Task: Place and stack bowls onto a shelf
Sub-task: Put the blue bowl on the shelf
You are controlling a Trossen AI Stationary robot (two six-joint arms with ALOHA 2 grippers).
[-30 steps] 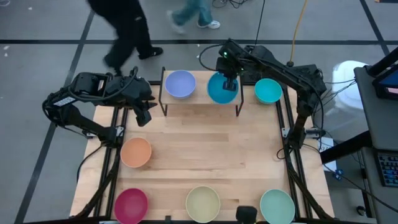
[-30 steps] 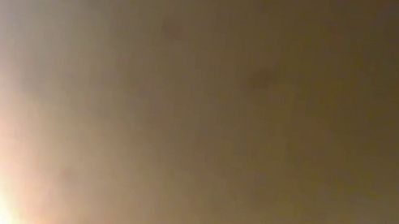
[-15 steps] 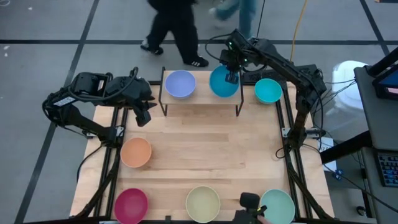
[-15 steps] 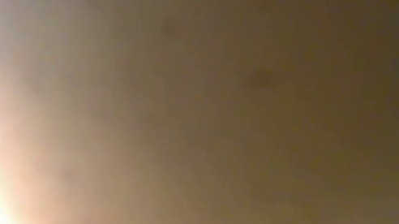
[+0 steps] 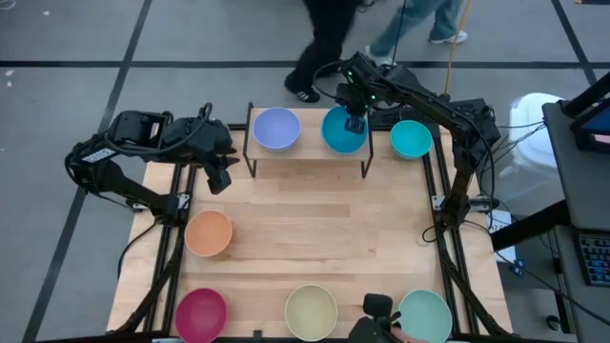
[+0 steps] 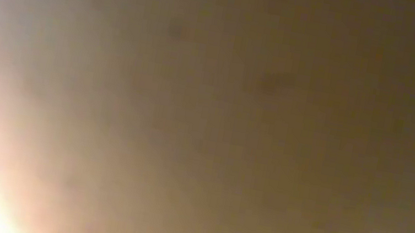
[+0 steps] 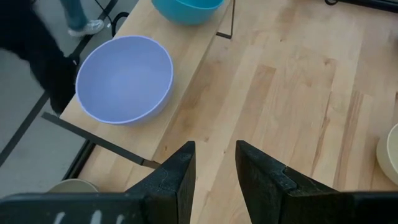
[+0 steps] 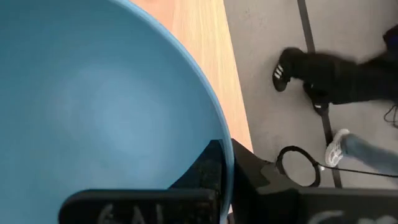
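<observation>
Right wrist view shows the right claw (image 8: 217, 177) clamped on the rim of the deep-cyan round bowl (image 8: 93, 99), one dark finger inside the wall and one outside. From above, that claw (image 5: 355, 122) holds the bowl (image 5: 341, 131) over the right end of the small light-wood shelf on thin black legs (image 5: 310, 152); whether the base touches the board I cannot tell. At the bowl's nine o'clock a periwinkle round bowl (image 5: 275, 128) sits on the shelf's left end. Off the shelf at three o'clock, a lighter cyan bowl (image 5: 411, 139) rests on the wooden worktop (image 5: 315, 229). Farther out toward six o'clock lie an orange bowl (image 5: 209, 232), a magenta bowl (image 5: 201, 312), a pale yellow bowl (image 5: 311, 311) and a mint green bowl (image 5: 425, 314).

The left claw (image 7: 214, 168) waits at the worktop's left edge, fingers narrowly apart and empty.

The risk, I judge, is the far edge: the cyan bowl sits close to the shelf's back, so a release while tilted or overhanging could tip it off, and a snagged finger on withdrawal could drag it.

The low view shows only a blur.
</observation>
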